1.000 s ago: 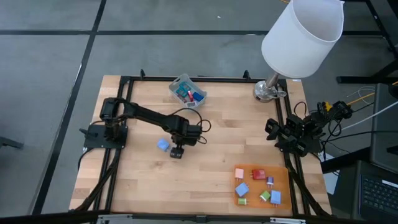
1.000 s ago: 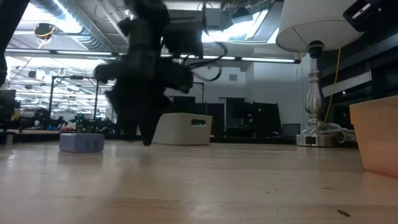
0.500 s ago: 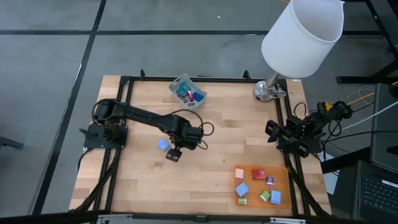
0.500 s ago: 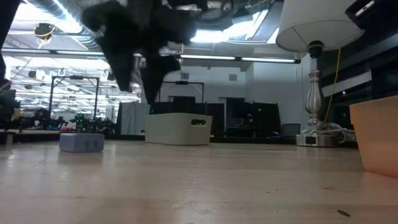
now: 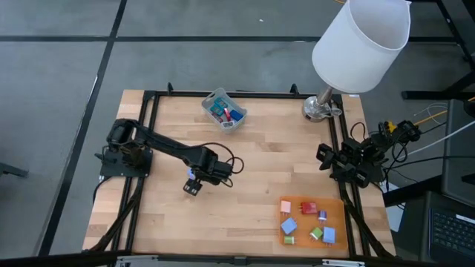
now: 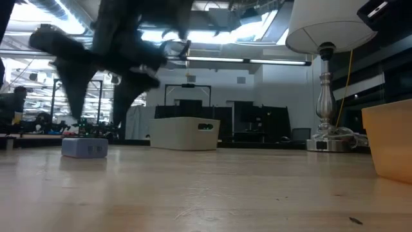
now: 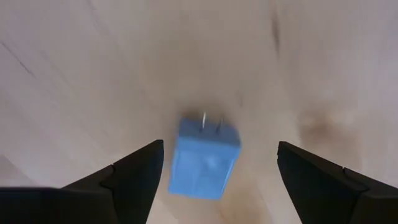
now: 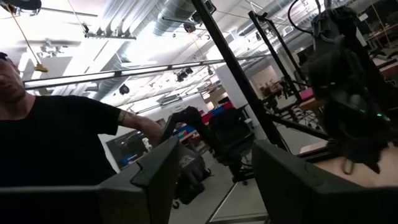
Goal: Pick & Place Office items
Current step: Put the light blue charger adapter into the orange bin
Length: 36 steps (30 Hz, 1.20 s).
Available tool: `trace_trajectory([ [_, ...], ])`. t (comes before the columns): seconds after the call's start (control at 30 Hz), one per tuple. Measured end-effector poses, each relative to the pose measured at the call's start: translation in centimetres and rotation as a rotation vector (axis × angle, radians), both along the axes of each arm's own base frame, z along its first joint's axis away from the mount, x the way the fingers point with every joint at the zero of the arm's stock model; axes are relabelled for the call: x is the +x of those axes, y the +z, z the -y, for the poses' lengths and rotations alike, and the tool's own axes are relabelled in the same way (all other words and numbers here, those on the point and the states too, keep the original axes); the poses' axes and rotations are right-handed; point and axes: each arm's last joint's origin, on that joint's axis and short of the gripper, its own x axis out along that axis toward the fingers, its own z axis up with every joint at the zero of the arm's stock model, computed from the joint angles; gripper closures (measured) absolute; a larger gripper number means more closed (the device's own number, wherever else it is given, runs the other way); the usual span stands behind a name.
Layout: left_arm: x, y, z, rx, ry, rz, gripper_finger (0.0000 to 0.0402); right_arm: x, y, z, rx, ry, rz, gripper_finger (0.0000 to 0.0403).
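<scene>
The left gripper [image 5: 191, 185] has swung leftward over the small blue blocky plug piece [image 7: 205, 157], left of centre frame; jaws wide, empty. It should centre, then descend straight.

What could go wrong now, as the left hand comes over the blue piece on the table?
1. The left hand is open above the blue piece, which lies askew between the fingers; closing now may push it aside or pinch one corner.
2. Its metal prongs stick out at one end, so a finger may catch on them.
3. The bin is far off; a weak grip may drop the piece on the way.
</scene>
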Motion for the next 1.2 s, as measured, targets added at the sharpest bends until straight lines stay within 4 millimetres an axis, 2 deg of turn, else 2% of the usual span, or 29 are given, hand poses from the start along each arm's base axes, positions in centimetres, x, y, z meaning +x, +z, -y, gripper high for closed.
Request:
trace_trajectory([
  [0.2,-1.6,-1.9,-0.3,0.017,-0.028,-0.085,0.0089,0.0,0.0,0.0,0.016,0.006,-0.008,0.0202],
  [0.47,-2.5,-3.6,-0.8,0.046,-0.054,-0.098,0.009,0.0,0.0,0.1,0.022,-0.011,-0.011,0.0202],
  [0.9,-1.9,-3.8,-2.5,0.041,-0.009,-0.052,0.0092,0.0,0.0,0.1,0.024,-0.03,-0.012,0.0202],
  [1.1,-2.2,-3.8,-2.8,0.001,-0.012,-0.092,0.0126,0.1,0.0,0.1,0.012,-0.035,-0.008,0.0202],
  [1.2,-2.8,-4.4,-2.7,-0.005,-0.018,-0.118,0.0149,0.1,0.0,0.1,0.01,-0.036,-0.007,0.0202],
])
